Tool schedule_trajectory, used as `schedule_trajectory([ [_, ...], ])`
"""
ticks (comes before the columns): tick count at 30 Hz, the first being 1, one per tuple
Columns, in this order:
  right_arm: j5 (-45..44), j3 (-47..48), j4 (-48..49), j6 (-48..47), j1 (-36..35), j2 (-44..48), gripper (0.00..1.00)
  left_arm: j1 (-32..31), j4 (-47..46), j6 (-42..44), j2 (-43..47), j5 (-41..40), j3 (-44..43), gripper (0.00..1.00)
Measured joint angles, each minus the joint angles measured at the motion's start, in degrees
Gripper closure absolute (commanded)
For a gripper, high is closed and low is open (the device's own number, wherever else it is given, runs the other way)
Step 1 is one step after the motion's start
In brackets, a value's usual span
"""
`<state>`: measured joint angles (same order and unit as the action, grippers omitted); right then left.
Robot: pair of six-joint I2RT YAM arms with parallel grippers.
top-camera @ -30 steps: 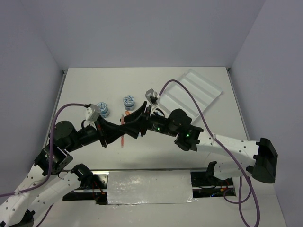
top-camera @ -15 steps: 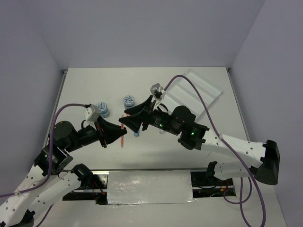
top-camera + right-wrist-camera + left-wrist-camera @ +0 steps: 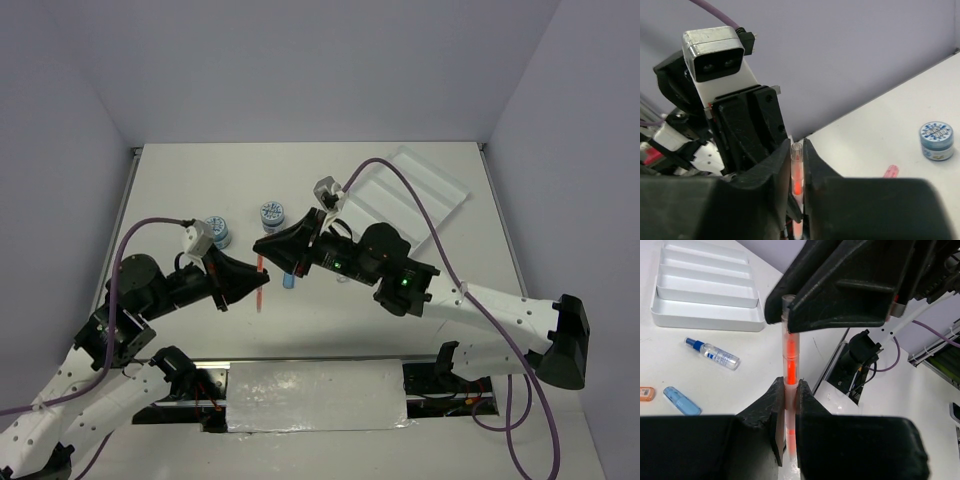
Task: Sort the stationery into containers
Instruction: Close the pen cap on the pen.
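A thin orange pen (image 3: 260, 280) is held upright above the table between both grippers. My left gripper (image 3: 788, 390) is shut on its lower part. My right gripper (image 3: 797, 146) is shut on its clear top end, and the pen (image 3: 797, 177) runs down between its fingers. In the left wrist view the pen (image 3: 790, 357) rises into the right gripper's black fingers (image 3: 840, 290). The white four-compartment tray (image 3: 405, 195) lies at the back right, and at the upper left in the left wrist view (image 3: 705, 315). Two blue-patterned tubs (image 3: 217, 232) (image 3: 272, 213) stand behind the grippers.
A blue-capped clear bottle (image 3: 715, 354), a blue capsule (image 3: 682, 401) and an orange capsule (image 3: 646, 393) lie on the table in front of the tray. A pink capsule (image 3: 890, 171) lies near one tub (image 3: 936, 141). The blue capsule (image 3: 288, 282) shows beneath the right arm.
My right gripper has moved left over the pen's top end and its jaws now clasp it. My left gripper has kept hold of the pen and barely moved.
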<state>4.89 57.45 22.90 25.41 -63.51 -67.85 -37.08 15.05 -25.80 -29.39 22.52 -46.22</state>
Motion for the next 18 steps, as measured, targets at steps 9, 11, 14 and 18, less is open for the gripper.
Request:
schedule_trajectory([
  [9,0.46,-0.74,0.7,-0.2,0.31,-0.5,1.0,0.04,1.81,0.31,-1.68,-1.16,-0.92,1.0],
  [11,0.35,-2.23,2.54,-0.17,0.39,-0.46,1.0,0.04,4.55,1.29,-2.86,-1.14,-2.67,1.0],
  [14,0.42,-5.9,8.04,0.17,0.52,-0.28,1.0,0.04,8.79,3.32,-4.28,-0.98,-5.51,1.0],
  [18,0.76,-11.43,16.52,1.4,0.63,-1.29,1.0,0.04,13.44,6.19,-5.92,0.13,-7.82,1.0],
])
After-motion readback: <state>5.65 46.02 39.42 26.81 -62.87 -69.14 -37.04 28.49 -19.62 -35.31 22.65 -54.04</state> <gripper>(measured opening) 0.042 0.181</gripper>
